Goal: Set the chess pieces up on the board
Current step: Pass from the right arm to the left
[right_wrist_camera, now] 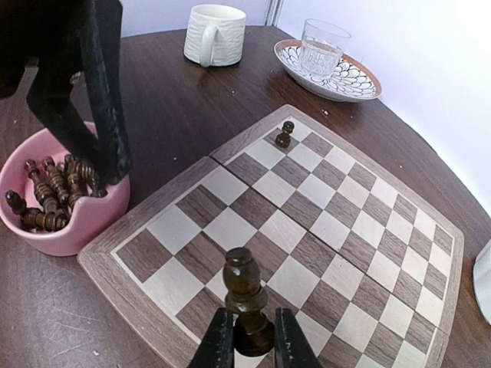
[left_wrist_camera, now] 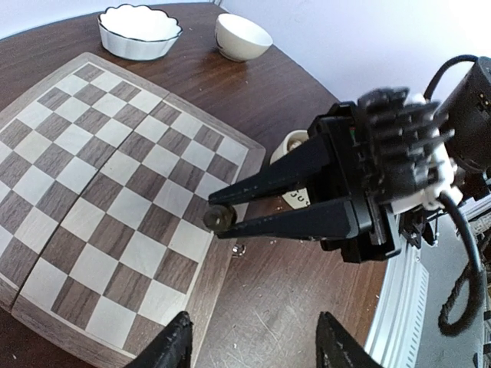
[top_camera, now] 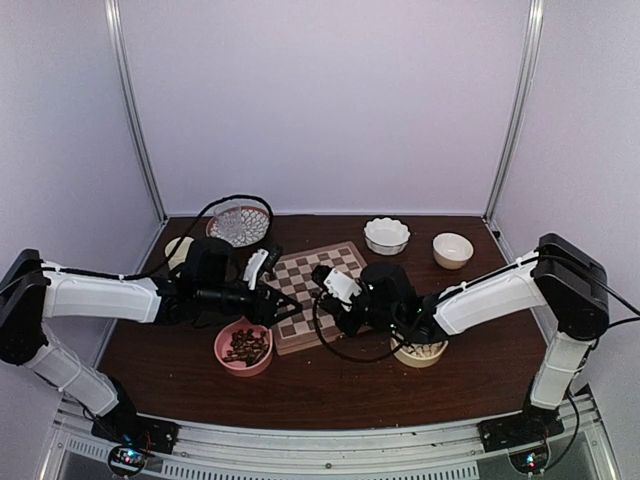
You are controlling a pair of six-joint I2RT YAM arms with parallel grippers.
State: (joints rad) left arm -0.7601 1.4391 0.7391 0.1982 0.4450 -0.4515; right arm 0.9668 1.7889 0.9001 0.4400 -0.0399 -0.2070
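While the right hand (right_wrist_camera: 248, 320) is clenched on a dark piece (right_wrist_camera: 244, 295) at the bottom centre of its own view, that piece stands upright over a square near the closest edge of the board (right_wrist_camera: 368, 230). Whether its base touches the wood I cannot tell. In the left wrist view the same hand shows at the right of the frame, its long black fingers (left_wrist_camera: 291, 172) pinching the piece at the board's right-hand rim.

The left hand (left_wrist_camera: 253, 326) is released, its two fingertips apart at the bottom of the frame with nothing between them.

A lone piece (right_wrist_camera: 285, 134), also dark, stands on an edge square in the upper middle of the right wrist view. The loose pieces (right_wrist_camera: 50, 192) lie heaped in a pink bowl (right_wrist_camera: 84, 230) at the left, on the brown surface (right_wrist_camera: 176, 92) just beside the board. Further up sit a white mug (right_wrist_camera: 217, 34) and a glass (right_wrist_camera: 322, 47) on a patterned plate (right_wrist_camera: 349, 84).

Behind the right hand, a white dish (left_wrist_camera: 293, 144) carries dark marks that may be lettering, too hidden to read.
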